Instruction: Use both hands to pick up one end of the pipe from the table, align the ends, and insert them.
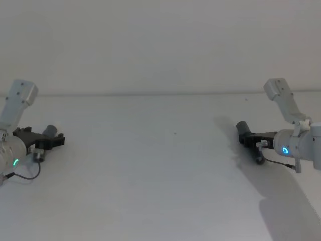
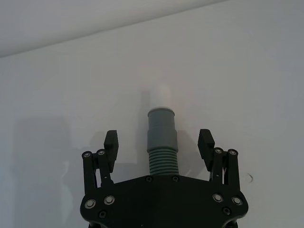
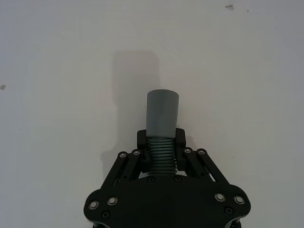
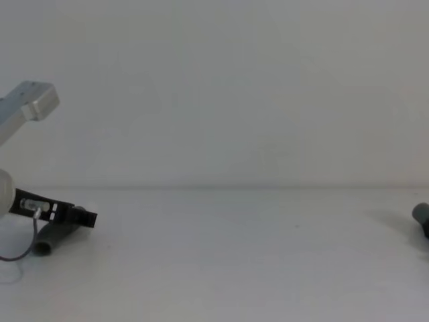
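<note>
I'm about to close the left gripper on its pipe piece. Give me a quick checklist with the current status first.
1. Right gripper shut on the cuffed piece: ok, clamped on its ribs.
2. Left gripper straddling the tipped piece: ok, fingers on either side.
3. Left gripper holding its piece: not ok, it is open, with a gap on each side.
4. Tipped piece off the table: not ok, the chest view shows it lying there.
5. Ends aligned: not ok, the pieces sit at opposite sides of the table.
6. Cuffed piece clear of the table: cannot tell.
</note>
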Robot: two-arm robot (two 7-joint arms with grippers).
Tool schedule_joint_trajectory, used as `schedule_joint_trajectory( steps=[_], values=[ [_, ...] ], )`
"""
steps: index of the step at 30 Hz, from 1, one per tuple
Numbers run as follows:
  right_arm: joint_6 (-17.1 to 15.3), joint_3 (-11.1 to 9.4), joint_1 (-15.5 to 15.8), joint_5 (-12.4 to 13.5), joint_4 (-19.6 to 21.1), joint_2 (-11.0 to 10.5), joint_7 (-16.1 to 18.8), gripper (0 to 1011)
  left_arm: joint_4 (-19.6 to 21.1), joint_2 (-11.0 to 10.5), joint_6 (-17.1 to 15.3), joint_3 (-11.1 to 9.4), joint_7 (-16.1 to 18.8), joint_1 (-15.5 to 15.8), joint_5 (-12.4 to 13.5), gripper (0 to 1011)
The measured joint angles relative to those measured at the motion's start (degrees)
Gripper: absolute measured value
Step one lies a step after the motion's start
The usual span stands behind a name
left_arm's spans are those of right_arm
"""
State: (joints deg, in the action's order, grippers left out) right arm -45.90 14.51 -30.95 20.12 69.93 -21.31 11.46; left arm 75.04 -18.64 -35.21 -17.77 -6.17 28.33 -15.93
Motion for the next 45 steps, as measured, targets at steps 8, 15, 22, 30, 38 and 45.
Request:
schedule_joint_trajectory(
  steps=[8,15,22,30,38,45],
  values=[
    [0.00,0.00,0.00,0.00,0.00,0.00,0.00,286,-1.63,0.65,-0.70,0.09,-0.60,0.71,0.08,1001],
    [0.00,0.00,0.02,0.00,-0.02,0.00,0.00,286,-2.53,1.13,-0.98,0.58,-0.85,0.83,-0.09,1001],
    [0.00,0.02,0.07,0.00,-0.07,0.01,0.00,286,-3.06,1.33,-1.15,0.85,-1.08,0.81,-0.02,1001],
    [-0.01,0.01,0.06,0.00,-0.15,0.02,0.01,286,-3.34,1.40,-1.20,0.88,-1.18,0.78,0.22,1000],
    [-0.03,0.04,0.06,0.01,-0.11,0.01,0.01,286,-3.56,1.46,-1.26,0.88,-1.26,0.70,0.38,969],
    [-0.05,0.04,0.06,0.05,-0.09,0.00,0.01,286,-3.65,1.47,-1.29,0.88,-1.27,0.62,0.51,941]
  ],
)
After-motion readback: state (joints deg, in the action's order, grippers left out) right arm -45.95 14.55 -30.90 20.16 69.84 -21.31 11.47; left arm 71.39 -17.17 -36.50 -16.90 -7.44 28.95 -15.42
